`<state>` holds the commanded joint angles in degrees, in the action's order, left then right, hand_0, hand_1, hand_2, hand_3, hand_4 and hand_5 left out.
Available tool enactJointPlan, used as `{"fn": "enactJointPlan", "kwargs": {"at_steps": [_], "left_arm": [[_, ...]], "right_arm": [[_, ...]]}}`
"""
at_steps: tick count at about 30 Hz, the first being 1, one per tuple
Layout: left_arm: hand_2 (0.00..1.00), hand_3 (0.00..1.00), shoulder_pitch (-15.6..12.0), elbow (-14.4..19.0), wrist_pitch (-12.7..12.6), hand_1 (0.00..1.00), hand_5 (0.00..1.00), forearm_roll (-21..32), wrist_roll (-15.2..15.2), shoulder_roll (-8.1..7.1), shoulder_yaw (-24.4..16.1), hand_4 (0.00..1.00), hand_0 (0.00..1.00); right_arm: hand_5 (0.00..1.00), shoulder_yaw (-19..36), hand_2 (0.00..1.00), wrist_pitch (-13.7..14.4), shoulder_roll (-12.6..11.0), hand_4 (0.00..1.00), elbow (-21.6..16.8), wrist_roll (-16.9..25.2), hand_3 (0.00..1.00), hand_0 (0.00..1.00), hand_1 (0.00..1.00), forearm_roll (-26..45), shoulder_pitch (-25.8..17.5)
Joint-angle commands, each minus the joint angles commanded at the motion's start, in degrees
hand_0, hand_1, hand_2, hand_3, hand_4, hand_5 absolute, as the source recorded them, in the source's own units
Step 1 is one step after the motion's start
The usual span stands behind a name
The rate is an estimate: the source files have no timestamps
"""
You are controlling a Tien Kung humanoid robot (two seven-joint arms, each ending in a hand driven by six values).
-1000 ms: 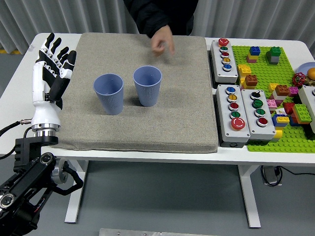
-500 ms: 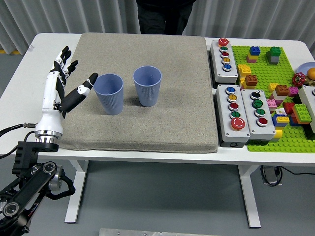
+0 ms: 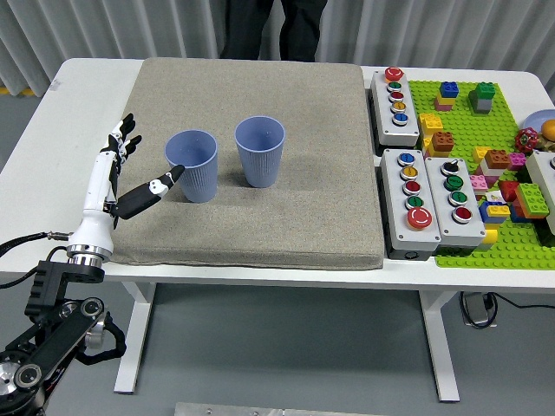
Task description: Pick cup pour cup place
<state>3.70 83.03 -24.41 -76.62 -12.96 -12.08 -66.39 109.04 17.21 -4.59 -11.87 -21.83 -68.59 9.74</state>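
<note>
As the left hand hovers spread beside the left cup, its fingers should wrap the wall gently without tipping it toward the other cup.

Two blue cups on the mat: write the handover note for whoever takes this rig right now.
Left hand: open, fingers spread, thumb tip at the near side of the left blue cup; no grasp yet.
Right hand: not in view.
Both cups stand upright on the grey mat, the right blue cup close beside the left one, apart from it. Whether either holds anything cannot be told.
A person stands at the far edge, hands off the table.
Done: only the approach.
Left: close on the left cup, lift, pour into the right cup, set it down.
</note>
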Motion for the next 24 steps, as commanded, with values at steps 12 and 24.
{"fn": "enactJointPlan", "kwargs": {"at_steps": [12,24], "left_arm": [[0.998,0.998,1.31,-4.49,0.63,0.914,0.333,1.53,-0.79,0.50,1.33,0.960,0.905],[0.998,0.998,3.07,-8.86,2.57,0.970,0.340,2.42,-1.06,1.87,2.43,0.957,0.972]], "right_arm": [[0.231,-0.31,0.561,0.13,0.03,0.002,0.07,0.20,0.558,0.674,0.614,0.82,0.33],[0.231,-0.80,0.561,0.33,0.05,0.002,0.09,0.38,0.558,0.674,0.614,1.60,0.46]]}}
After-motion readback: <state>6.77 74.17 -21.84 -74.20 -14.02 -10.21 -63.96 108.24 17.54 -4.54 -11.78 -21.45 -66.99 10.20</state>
